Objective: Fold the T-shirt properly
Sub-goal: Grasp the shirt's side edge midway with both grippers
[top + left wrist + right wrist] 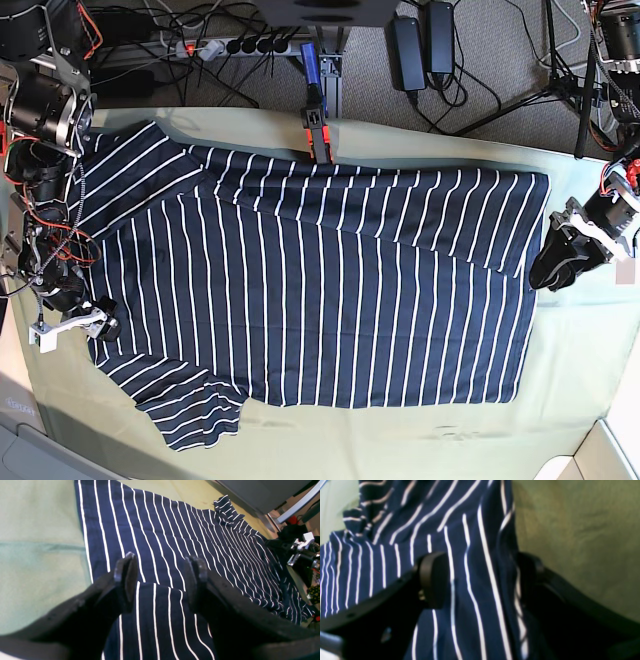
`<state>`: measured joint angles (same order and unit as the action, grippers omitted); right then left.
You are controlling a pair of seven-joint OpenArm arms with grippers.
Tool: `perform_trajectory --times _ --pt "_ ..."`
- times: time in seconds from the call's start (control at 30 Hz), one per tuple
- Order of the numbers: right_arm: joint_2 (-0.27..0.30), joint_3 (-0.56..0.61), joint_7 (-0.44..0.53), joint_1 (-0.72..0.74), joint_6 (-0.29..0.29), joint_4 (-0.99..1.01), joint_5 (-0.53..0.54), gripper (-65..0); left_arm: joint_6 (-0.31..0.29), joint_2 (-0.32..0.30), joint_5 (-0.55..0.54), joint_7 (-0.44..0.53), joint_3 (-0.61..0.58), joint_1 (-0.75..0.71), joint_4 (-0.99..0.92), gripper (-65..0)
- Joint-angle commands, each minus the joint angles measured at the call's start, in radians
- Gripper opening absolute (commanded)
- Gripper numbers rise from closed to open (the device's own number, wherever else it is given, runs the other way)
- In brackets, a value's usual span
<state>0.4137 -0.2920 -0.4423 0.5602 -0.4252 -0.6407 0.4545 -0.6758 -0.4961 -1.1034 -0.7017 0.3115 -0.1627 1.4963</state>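
- Base view: your left gripper [557,262], jaws apart, sits at the T-shirt [320,280] hem; the shirt's long axis runs away from it.
- Your right gripper [480,580], jaws apart, straddles striped fabric at the opposite end.

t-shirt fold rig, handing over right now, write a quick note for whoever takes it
Left gripper: jaws open, well above the T-shirt's hem end, holding nothing.
Right gripper: jaws open, striped fabric between them at the shoulder end, not clamped.
T-shirt lies spread on the green table cloth, one long edge turned over.
Done: that edge at most.
Left: the actual folds.
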Motion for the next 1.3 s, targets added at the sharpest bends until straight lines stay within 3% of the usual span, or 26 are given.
perform_trajectory --times 0.0,0.3,0.37,0.4,0.5,0.53,0.7,1.0,1.27 --pt "0.018 0.0 0.02 0.029 -0.046 -0.019 0.013 -23.4 -0.022 -0.019 -0.018 0.028 0.007 0.013 0.016 -31.4" --pt "0.018 0.0 0.04 0.029 -0.045 -0.018 -0.074 -23.7 -0.022 -0.019 -0.01 0.033 0.007 0.013 0.016 -31.5" --pt "0.018 0.0 0.047 0.029 -0.045 -0.017 -0.098 -25.0 -0.022 -0.019 0.032 0.053 0.006 0.017 0.014 -31.5" --pt "0.018 0.0 0.05 0.029 -0.045 -0.017 -0.109 -29.9 -0.022 -0.019 0.055 0.055 0.006 0.022 0.012 -31.5" --pt "0.018 0.0 0.055 0.029 -0.045 -0.017 -0.127 -58.7 -0.022 -0.02 0.103 0.055 0.006 0.062 -0.022 -31.5" --pt "0.018 0.0 0.055 0.029 -0.045 -0.017 -0.126 -65.0 -0.022 -0.019 0.103 0.055 0.006 0.082 -0.044 -31.5" --pt "0.018 0.0 0.053 0.022 -0.045 -0.017 -0.126 -65.0 -0.022 -0.02 0.138 0.067 -0.04 0.217 -0.208 -31.5" --pt "0.018 0.0 0.053 0.001 -0.046 -0.018 -0.125 -65.0 -0.022 -0.019 0.253 0.2 -0.196 0.496 -0.568 -31.4" --pt "0.018 0.0 0.054 -0.05 -0.046 -0.018 -0.122 -65.0 -0.022 -0.016 0.346 0.232 -0.203 0.646 -0.79 -31.4"
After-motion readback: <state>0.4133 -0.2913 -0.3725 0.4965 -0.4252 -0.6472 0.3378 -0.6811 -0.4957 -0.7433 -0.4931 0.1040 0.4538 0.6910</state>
